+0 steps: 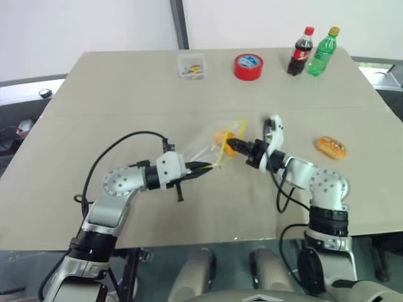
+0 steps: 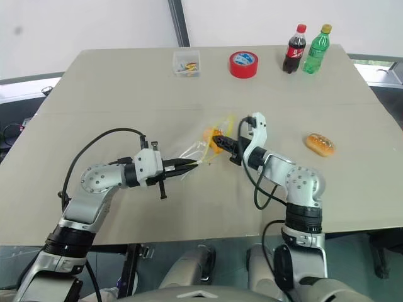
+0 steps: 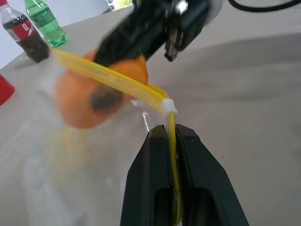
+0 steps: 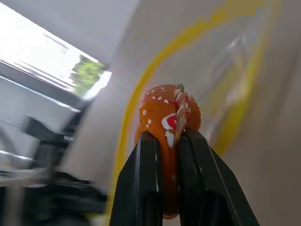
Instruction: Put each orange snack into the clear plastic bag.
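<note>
Orange snacks: the round one (image 4: 169, 113), pinched in the right gripper (image 1: 232, 145), sits at the clear plastic bag (image 1: 211, 143) mouth, mid-frame; the left gripper (image 1: 203, 168) clamps its yellow strip (image 3: 113, 77). Next, push deeper and release; the elongated snack (image 1: 331, 147) waits at right.

Bright, even daylight across the flat tan table (image 1: 126, 94); soft, faint shadows under the black cables and arms. No harsh glare on the tabletop, just small highlights on the glossy red tape roll (image 1: 249, 67) and the two small plastic bottles (image 1: 313, 53). Slight bending of straight lines toward the head views' edges. Strongly blurred in the left wrist view: the round orange snack (image 3: 89, 99) behind the crinkled clear plastic bag (image 3: 56, 160), and the dark gripper above it. Blown-out white window (image 4: 42, 52) in the right wrist view, background smeared, near fingers reasonably sharp.
</note>
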Tool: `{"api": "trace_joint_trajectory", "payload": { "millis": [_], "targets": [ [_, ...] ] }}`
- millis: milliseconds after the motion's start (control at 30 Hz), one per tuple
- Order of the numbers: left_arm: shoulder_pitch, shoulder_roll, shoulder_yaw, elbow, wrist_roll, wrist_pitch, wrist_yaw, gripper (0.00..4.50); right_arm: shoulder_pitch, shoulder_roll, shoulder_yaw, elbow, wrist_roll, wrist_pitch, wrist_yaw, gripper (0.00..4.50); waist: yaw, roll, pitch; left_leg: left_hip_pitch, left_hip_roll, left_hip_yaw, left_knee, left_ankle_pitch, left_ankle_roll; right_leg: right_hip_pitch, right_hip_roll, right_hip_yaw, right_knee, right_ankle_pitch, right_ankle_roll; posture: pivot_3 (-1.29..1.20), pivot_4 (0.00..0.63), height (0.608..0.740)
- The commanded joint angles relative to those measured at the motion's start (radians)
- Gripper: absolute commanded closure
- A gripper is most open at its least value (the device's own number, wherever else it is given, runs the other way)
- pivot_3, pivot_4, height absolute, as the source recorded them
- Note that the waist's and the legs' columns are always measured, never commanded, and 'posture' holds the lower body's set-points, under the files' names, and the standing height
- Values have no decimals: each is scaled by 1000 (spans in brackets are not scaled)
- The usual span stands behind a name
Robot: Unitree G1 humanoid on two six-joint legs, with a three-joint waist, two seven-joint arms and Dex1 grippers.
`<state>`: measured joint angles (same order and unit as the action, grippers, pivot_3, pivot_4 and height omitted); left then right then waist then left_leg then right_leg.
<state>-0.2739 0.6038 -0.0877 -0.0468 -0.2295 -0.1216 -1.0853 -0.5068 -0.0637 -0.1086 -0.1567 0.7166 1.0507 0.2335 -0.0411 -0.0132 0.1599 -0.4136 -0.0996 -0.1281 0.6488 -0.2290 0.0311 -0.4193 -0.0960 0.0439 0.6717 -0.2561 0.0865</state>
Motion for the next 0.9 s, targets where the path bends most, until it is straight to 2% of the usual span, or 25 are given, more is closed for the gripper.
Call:
{"api": "trace_joint_trajectory", "payload": {
  "millis": [33,133,167,300,467,633,900],
  "targets": [
    [-19,11,21,-6,-11,-33,-2,4500,19,-123,230,-61,-245,-305,131,4480,-1,0,0,0,0,0,0,0,0,0,0,0,0,0,0,0,150,740],
    [-51,10,28,56,36,-107,26,4500,23,-266,430,-45,-485,-590,243,4480,-2,0,0,0,0,0,0,1,-2,0,1,0,0,0,0,0,150,740],
    [-76,0,31,94,71,-149,62,4500,23,-275,449,-34,-501,-627,266,4480,-2,0,0,0,0,0,0,1,-2,0,1,0,0,0,0,0,150,740],
    [-153,-30,27,226,190,-300,194,4500,13,-207,438,38,-507,-676,258,4480,-1,-1,0,0,1,0,0,1,-2,0,1,0,0,0,0,0,150,740],
    [-167,-34,10,264,195,-374,210,4500,5,-58,385,125,-471,-629,207,4480,0,-1,0,0,0,0,0,1,-3,0,0,0,0,0,0,0,150,740],
    [-94,-10,-6,184,94,-283,117,4500,-30,48,324,245,-485,-616,115,4480,-6,-1,0,0,0,-1,0,1,-3,0,1,0,0,0,0,0,150,740],
    [-36,2,26,99,38,-143,118,4500,-94,-10,382,395,-738,-803,20,4480,-2,0,0,0,1,-1,0,2,-3,0,1,0,1,0,0,0,150,740]
  ]
}}
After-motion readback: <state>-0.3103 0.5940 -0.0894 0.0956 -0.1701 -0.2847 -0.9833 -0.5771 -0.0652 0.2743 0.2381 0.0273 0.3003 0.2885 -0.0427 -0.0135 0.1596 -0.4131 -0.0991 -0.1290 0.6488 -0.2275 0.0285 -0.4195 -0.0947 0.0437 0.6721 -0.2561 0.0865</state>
